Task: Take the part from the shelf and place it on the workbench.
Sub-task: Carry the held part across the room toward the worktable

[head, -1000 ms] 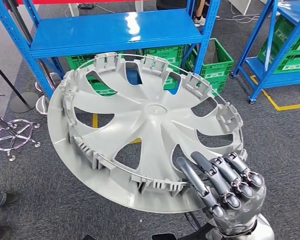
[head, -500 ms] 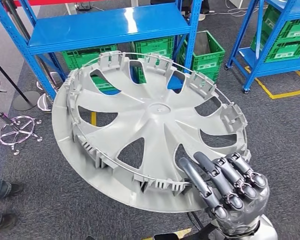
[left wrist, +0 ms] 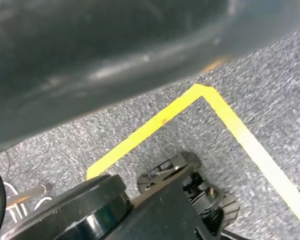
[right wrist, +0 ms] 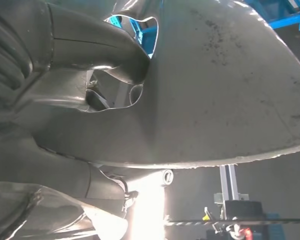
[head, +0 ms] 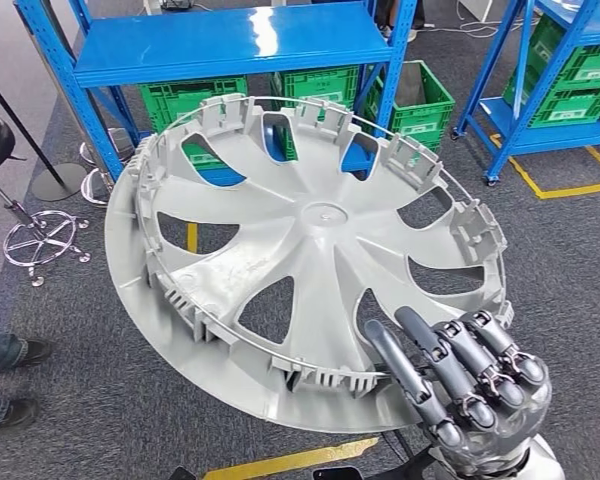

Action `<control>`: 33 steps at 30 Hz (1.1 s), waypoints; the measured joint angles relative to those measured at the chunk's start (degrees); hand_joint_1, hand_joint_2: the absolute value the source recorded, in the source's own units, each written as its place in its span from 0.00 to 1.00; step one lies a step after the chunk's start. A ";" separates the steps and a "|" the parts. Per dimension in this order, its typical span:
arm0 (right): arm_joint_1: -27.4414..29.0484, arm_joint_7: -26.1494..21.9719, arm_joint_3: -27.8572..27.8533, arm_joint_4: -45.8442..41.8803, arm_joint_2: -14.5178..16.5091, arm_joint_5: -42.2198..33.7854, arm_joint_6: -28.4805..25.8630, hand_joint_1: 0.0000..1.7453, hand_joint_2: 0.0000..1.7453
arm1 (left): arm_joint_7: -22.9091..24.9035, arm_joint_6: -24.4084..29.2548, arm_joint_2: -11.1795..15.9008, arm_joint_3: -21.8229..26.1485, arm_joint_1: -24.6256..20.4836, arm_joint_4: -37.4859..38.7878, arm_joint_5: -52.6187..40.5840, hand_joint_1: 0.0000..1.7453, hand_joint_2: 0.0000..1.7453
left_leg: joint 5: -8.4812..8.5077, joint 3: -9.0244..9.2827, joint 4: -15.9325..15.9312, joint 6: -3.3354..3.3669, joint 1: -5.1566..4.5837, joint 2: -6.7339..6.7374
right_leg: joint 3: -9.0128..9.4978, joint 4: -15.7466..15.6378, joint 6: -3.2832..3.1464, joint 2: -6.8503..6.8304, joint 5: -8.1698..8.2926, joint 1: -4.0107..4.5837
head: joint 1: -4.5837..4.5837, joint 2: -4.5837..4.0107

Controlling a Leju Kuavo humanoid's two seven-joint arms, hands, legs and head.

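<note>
While our right hand [head: 470, 385] grips the part [head: 304, 260], off the shelf [head: 229, 45], we must find the workbench next.

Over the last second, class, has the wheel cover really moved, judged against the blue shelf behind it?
Cannot tell. The whole head view has shifted, so the camera moved. The wheel cover sits a little farther from the blue shelf, gripped at its rim by the right hand.

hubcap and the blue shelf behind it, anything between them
Nothing solid: in the head view the hubcap, held by the right hand, hangs over carpet before the shelf.
</note>
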 joint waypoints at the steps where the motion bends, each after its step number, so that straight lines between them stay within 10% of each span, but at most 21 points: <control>1: 0.00 -0.12 -0.05 -0.03 0.00 0.01 0.00 1.00 1.00 | -0.01 -0.02 -0.03 -0.04 0.04 0.00 -0.02 0.00 0.00 | 0.33 -0.51 0.08 -0.04 -0.01 0.01 | -1.05 3.12 0.19 -0.01 -1.28 -0.06 | 0.01 0.00; 3: -0.01 -0.27 -0.09 -0.09 0.00 0.01 0.00 1.00 1.00 | -0.01 -0.03 -0.07 -0.16 0.09 0.00 -0.03 0.00 0.00 | 0.81 -1.31 0.35 -0.24 0.03 0.02 | 0.01 3.11 0.43 -0.03 -0.64 -0.19 | 0.01 0.00; 7: -0.19 -0.48 -0.13 -0.32 0.00 0.03 0.00 1.00 1.00 | 0.00 -0.05 -0.21 -0.31 0.00 0.00 -0.05 0.00 0.00 | 1.00 -2.62 1.86 -1.00 -0.08 -0.02 | 8.61 -11.16 0.15 0.03 3.97 -0.46 | 0.01 0.00; 12: -0.18 -0.69 -0.16 -0.42 0.07 0.08 0.00 1.00 1.00 | 0.02 -0.08 -0.23 -0.36 0.03 0.00 -0.06 0.00 0.00 | 0.47 -4.06 3.62 -2.57 -0.12 -0.12 | 8.42 -12.04 -1.61 0.12 4.73 -0.46 | -0.14 0.00; 17: -0.17 -0.75 -0.16 -0.43 0.11 0.11 0.00 1.00 1.00 | 0.02 -0.08 -0.25 -0.39 0.16 0.00 -0.06 0.00 0.00 | -7.72 -10.20 19.32 -3.45 0.14 -0.19 | 7.07 -11.95 -2.68 -0.03 5.69 -0.32 | -0.43 0.00; 23: -0.17 -0.61 -0.16 -0.43 0.11 0.13 0.00 1.00 1.00 | 0.01 -0.10 -0.22 -0.39 0.09 0.00 -0.05 0.00 0.00 | -0.83 -1.26 3.11 -1.55 -0.35 -0.23 | 6.29 -11.64 -2.38 0.03 6.26 0.29 | -0.36 0.00; 33: -0.03 0.71 0.05 -0.43 0.11 0.20 0.00 1.00 1.00 | 0.02 -0.58 -0.31 -0.39 0.38 0.00 -0.02 0.00 0.00 | -0.26 -1.67 1.99 -1.41 -0.74 -0.25 | 5.67 -12.07 -1.47 -0.01 7.24 0.03 | -0.32 0.00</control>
